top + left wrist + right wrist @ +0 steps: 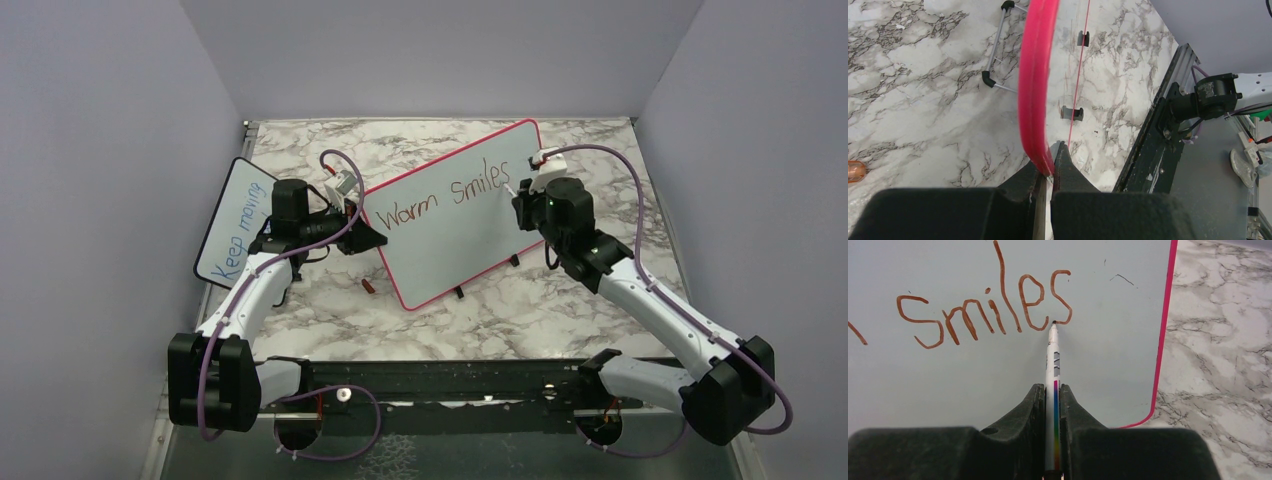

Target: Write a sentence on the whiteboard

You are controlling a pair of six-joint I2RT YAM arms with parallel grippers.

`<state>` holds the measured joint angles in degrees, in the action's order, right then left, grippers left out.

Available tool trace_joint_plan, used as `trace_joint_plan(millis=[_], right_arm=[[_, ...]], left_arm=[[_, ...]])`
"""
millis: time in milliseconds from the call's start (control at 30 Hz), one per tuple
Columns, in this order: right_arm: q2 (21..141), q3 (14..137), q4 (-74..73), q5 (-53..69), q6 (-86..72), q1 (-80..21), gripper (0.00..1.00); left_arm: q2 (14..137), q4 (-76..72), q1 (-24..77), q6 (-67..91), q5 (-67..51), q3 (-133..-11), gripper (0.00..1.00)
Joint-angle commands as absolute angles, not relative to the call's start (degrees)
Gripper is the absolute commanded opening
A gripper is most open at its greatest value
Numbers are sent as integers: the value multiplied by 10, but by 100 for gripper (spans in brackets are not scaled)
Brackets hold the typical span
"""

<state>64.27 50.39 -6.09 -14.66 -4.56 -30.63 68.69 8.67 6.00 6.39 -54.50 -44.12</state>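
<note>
Right pincer [1052, 389], right wrist view: jaws narrow, clamped on the barrel of a slim white marker with a rainbow stripe [1052, 352]. The pen runs straight out between the fingers, so the wrist steers the tip directly. The tip touches the large rounded-corner whiteboard with the thin pink-red frame [973, 380], at the tail of the last "s". The red-brown handwritten sentence [988, 310] shows "Smiles" here. There's blank face below it and little room to the right before the frame.

Left wrist view: left pincer [1048, 162] is pinched shut on the pink-red frame edge [1034, 75] partway along the left side, board seen edge-on. The grip is on the frame only, which leaves the writing face free. My read: it's bracing so pen pressure doesn't push or spin the board. Small black feet [1071, 112] sit on the grey-veined marble tabletop [923, 100].

Top view: whiteboard stands tilted mid-table, face toward the arms, left pincer on its left edge, right pincer at the upper right. The text reads "Warm Smiles" on one line, so I'd guess about half done. The next word likely needs a second line: lift, move down-left, re-contact.
- Smaller black-framed board with blue "Keep moving" [235, 225] sits at far left, behind the left arm, not involved.
- Small red-brown cap-like piece [369, 286] lies near the board's lower-left corner. Probably the pen cap, can't confirm.
</note>
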Motion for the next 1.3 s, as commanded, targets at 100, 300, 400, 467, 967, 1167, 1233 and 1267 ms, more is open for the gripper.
trace_joint_plan(millis=[100,300,400,467,967,1167,1233,1267], right_arm=[[596,493,-49,-142,-51,-305,0],[571,483,-59,-99,-21,-304,0],[563,478,-64,-74,-16,-305,0],[557,475,-64,-56,-17,-305,0],[551,467,-69,9,-31,-351,0],[558,466,-64,-53,-31,-424,0],[560,466,-62,-70,-29,-445,0],[562,466,-63,-82,-29,-457,0]], left_arm=[[691,111,57,20,-476,-430,0],[691,110,56,24,-471,-429,0],[692,111,56,26,-469,-428,0],[693,110,56,29,-468,-428,0],[691,110,56,40,-454,-428,0],[689,111,56,43,-451,-428,0],[687,111,56,44,-450,-428,0],[687,110,56,45,-448,-427,0]])
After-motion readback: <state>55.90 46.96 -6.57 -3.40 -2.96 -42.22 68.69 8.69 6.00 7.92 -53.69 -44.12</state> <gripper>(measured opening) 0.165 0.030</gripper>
